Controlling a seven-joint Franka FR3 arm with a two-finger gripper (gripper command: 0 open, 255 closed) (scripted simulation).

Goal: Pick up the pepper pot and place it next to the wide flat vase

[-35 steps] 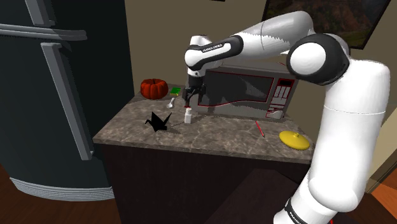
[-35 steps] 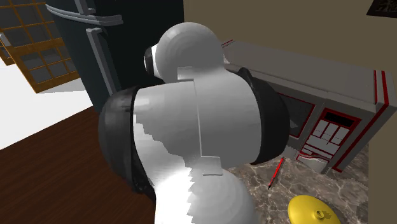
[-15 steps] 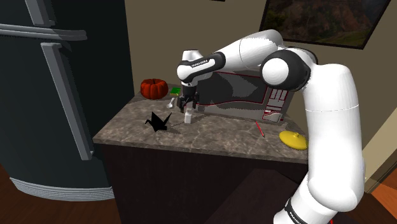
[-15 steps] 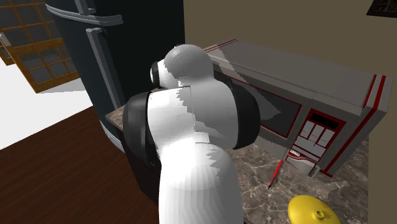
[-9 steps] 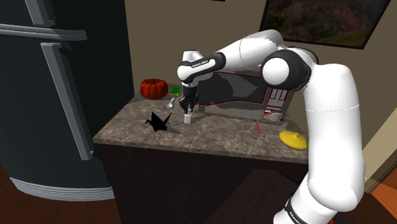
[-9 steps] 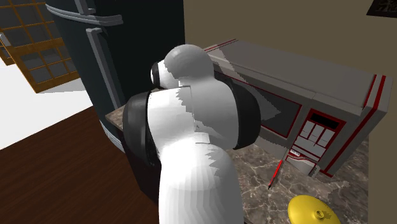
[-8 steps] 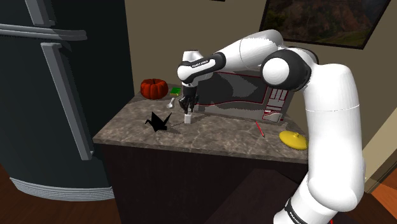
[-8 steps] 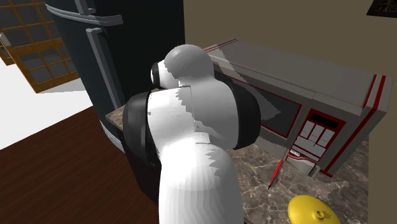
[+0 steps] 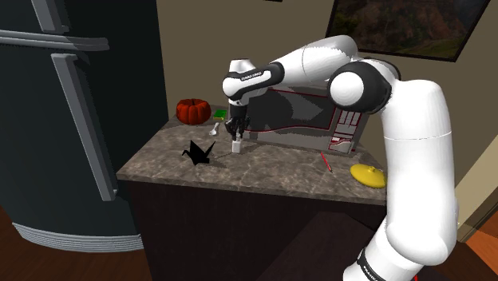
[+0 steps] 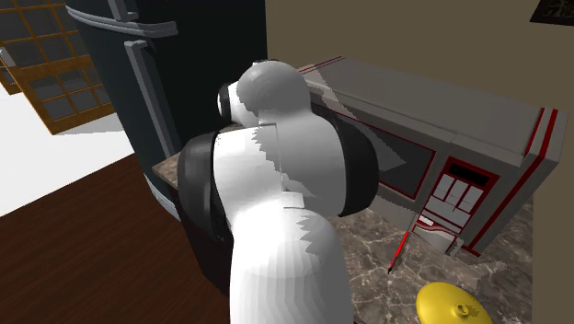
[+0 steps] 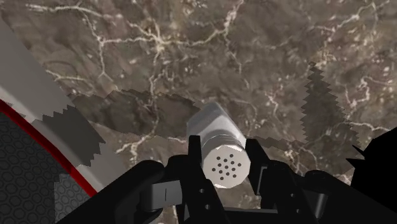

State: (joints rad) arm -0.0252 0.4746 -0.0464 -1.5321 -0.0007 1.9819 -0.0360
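Counter (image 11: 191,51) veined glossy stone; pepper pot (image 11: 215,137) smooth metal; claw (image 11: 224,154) matt black.

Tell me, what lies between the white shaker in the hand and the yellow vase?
In the shoulder view, a red pen lies on the marble counter between the pepper pot and the yellow vase; otherwise that stretch is bare.

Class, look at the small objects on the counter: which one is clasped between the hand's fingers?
The pale pepper pot with the perforated top, in the hand; the black crane, red pen and yellow disc lie apart.
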